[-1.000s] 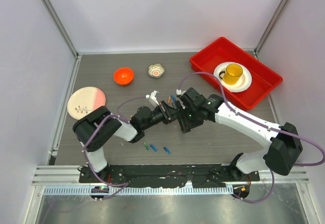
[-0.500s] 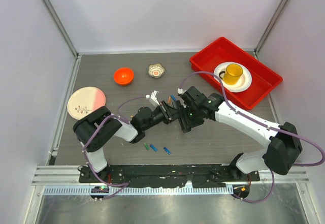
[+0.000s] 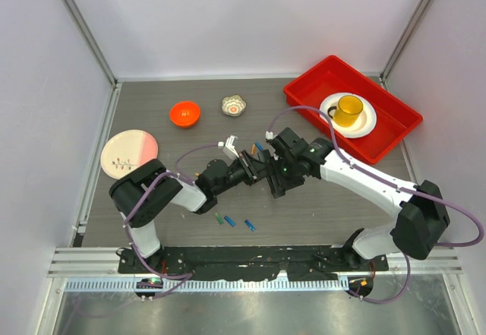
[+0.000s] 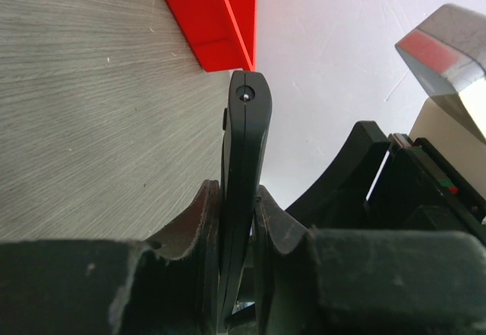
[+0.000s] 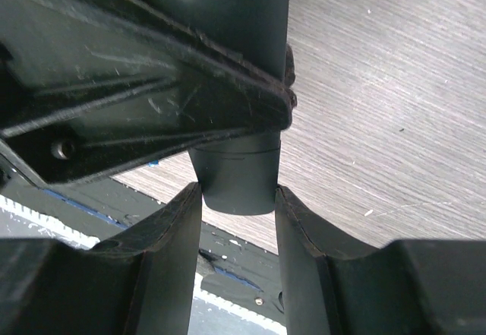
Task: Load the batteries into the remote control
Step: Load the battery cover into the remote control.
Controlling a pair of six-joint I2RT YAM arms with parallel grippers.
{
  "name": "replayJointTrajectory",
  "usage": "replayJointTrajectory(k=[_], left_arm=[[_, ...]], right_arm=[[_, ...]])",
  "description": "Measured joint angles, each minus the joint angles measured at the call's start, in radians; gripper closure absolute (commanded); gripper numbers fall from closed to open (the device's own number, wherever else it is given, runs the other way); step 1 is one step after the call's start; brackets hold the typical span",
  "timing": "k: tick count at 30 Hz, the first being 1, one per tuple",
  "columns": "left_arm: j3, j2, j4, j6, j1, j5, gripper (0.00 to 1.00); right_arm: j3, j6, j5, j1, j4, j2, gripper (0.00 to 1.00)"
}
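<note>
The black remote control [image 3: 262, 169] is held off the table between my two grippers. My left gripper [image 3: 249, 169] is shut on it; in the left wrist view the slim remote [image 4: 244, 145] stands edge-on between the fingers, the gripper [image 4: 237, 198] clamped on it. My right gripper [image 3: 275, 178] is shut on the remote's other end [image 5: 238, 179], the gripper [image 5: 238, 198] touching both sides. Three batteries, one green [image 3: 219, 218] and two blue [image 3: 230, 222], lie on the table below the grippers. More lie on the table behind the grippers.
An orange bowl [image 3: 184, 113] and a small patterned bowl [image 3: 234, 105] stand at the back. A red tray [image 3: 304, 96] at the right back holds a yellow cup [image 3: 349, 109] on a white plate [image 3: 369, 124]. The tray's corner shows in the left wrist view [image 4: 205, 16].
Almost nothing. The right wrist has shifted very slightly; both grippers still hold the remote in the same place.
</note>
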State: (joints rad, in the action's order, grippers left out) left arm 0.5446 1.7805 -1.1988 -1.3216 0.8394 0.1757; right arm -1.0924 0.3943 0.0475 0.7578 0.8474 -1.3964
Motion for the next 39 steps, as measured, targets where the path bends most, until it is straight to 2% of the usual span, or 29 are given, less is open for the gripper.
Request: replayJointTrajectory(k=[11,13,14,17,20,26,32,36,38,39], left_arm=[[0.010,0.000,0.000,0.004,0.005,-0.019,1.00],[0.010,0.000,0.000,0.005,0.005,-0.020,1.00],[0.010,0.000,0.000,0.006,0.005,-0.021,1.00],[0.010,0.000,-0.001,0.015,0.009,-0.029,1.00],[0.010,0.000,-0.011,0.018,0.012,-0.032,1.00],[0.008,-0.002,-0.062,-0.008,0.024,0.022,1.00],[0.008,-0.002,-0.079,-0.014,-0.001,0.068,1.00],[0.011,-0.017,-0.066,-0.012,-0.073,0.103,1.00],[0.033,-0.081,0.072,0.042,-0.122,0.112,1.00],[0.068,-0.125,0.203,0.084,-0.141,0.105,1.00]], right_arm=[[-0.034,-0.007,0.009,-0.021,0.023,-0.019,0.85],[-0.037,-0.008,0.013,-0.023,0.025,-0.020,0.79],[-0.037,-0.010,0.016,-0.024,0.026,-0.020,0.71],[-0.037,-0.020,0.030,-0.029,0.026,-0.018,0.57],[-0.029,-0.030,0.050,-0.036,0.026,0.004,0.50],[-0.024,-0.046,0.081,-0.051,-0.034,0.100,0.43],[-0.027,-0.075,0.100,-0.054,-0.023,0.233,0.42],[-0.010,-0.075,-0.060,-0.053,-0.001,0.342,0.41],[0.044,-0.061,-0.167,-0.053,-0.041,0.424,0.42],[0.074,-0.050,-0.208,-0.055,-0.047,0.459,0.43]])
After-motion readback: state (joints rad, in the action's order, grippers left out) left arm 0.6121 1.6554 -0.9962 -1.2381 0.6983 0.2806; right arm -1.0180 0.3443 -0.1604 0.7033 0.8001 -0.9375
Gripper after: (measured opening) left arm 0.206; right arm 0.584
